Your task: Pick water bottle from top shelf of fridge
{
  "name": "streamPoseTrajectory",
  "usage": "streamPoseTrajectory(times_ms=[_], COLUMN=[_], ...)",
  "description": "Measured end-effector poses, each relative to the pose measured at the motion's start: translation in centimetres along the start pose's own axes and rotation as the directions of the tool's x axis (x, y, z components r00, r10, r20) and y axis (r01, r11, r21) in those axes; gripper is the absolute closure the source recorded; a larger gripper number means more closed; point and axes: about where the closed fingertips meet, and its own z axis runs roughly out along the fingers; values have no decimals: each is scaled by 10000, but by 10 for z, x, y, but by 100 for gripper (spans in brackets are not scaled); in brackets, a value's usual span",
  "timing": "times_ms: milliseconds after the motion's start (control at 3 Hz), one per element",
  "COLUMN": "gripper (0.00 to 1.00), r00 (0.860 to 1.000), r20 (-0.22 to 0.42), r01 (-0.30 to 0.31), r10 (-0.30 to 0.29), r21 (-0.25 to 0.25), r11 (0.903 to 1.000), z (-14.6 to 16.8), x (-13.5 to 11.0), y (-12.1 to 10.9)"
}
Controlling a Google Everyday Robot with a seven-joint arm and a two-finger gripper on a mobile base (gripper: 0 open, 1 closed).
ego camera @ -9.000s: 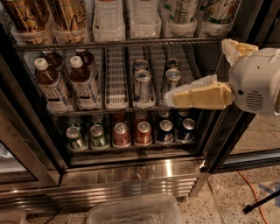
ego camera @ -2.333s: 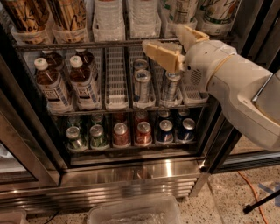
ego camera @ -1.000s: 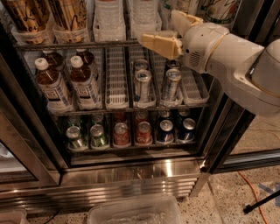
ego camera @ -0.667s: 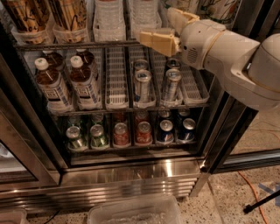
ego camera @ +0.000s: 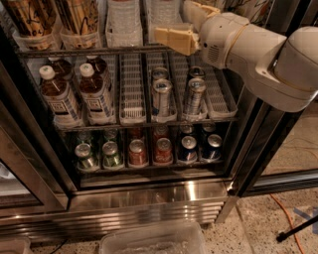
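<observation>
The tool (ego camera: 172, 22) hangs spread apart and holds nothing, at the front of the top shelf (ego camera: 89, 51) of the fridge (ego camera: 149, 198). Just behind it stands a water bottle (ego camera: 161, 12), with a second clear bottle (ego camera: 124, 22) left of that.

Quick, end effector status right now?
End effector: open, holding nothing, at the top shelf in front of the water bottle.

Speckled stone floor (ego camera: 258, 229), orange cable (ego camera: 288, 221) at right
</observation>
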Motion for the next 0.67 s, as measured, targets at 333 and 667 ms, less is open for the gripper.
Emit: streamPoseTrajectory(times_ms=[333,667], gripper=[28,27], r00=[10000,9999], r20=[42,10], r01=[68,126], r10=[-67,-126], r21=[-185,-483], r11=[9998,9988], z=[9,20], x=[-1,0], y=[-1,0])
